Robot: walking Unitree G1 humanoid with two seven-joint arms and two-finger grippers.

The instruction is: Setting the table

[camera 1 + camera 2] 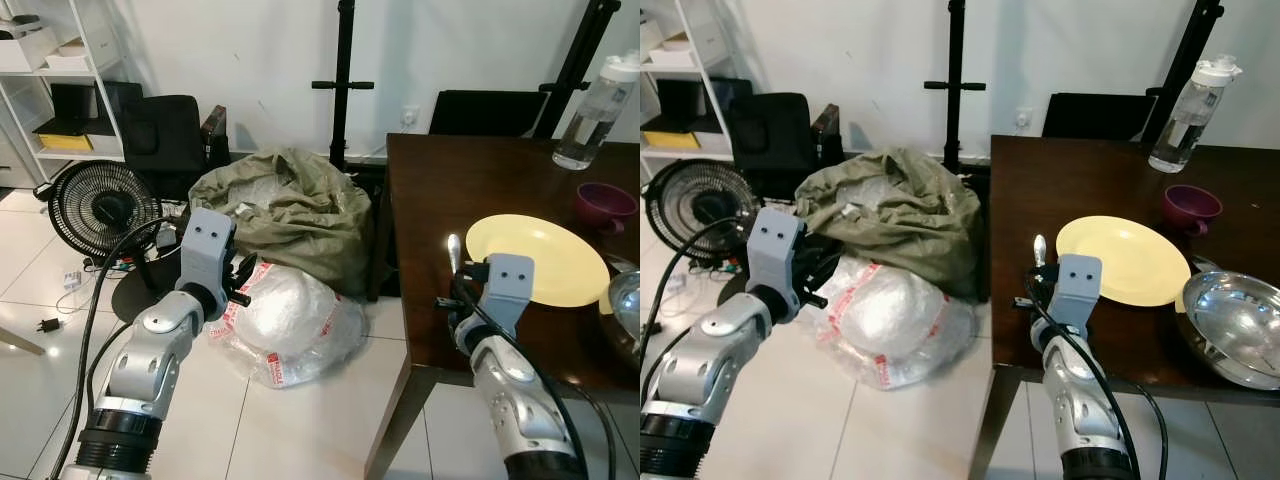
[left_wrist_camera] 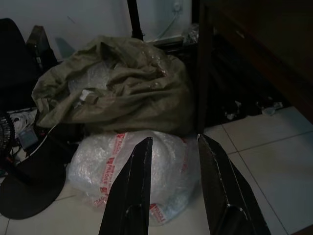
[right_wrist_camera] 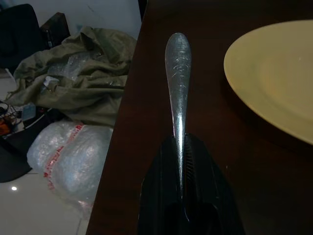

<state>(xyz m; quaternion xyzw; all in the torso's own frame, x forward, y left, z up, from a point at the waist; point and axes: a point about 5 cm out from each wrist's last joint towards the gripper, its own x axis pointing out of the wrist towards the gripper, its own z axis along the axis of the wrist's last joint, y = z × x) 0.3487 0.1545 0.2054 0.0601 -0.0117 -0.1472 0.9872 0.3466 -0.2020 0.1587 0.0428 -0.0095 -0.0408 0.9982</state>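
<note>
Currently the right gripper (image 3: 180, 161) is clamped on a metal utensil (image 3: 177, 78), its handle end projecting forward past the fingertips; whether it is a spoon, fork or knife cannot be told, since the working end is hidden between the fingers. It is held over the dark wooden table (image 1: 1080, 190), just beside the yellow plate (image 1: 1123, 259), at the plate's 9 o'clock. Judgement: the utensil lies roughly parallel to the table's side edge, presumably so it can be set down squarely alongside the plate.

At the plate's 2 o'clock stands a purple cup (image 1: 1188, 207); at its 4 o'clock, a steel bowl (image 1: 1240, 330); a water bottle (image 1: 1185, 113) stands at the far edge.

Left gripper (image 2: 171, 161): fingers narrowly apart, empty, idle over the floor, pointing toward a bubble-wrap bundle (image 1: 285, 320) and an olive sack (image 1: 290, 205).
</note>
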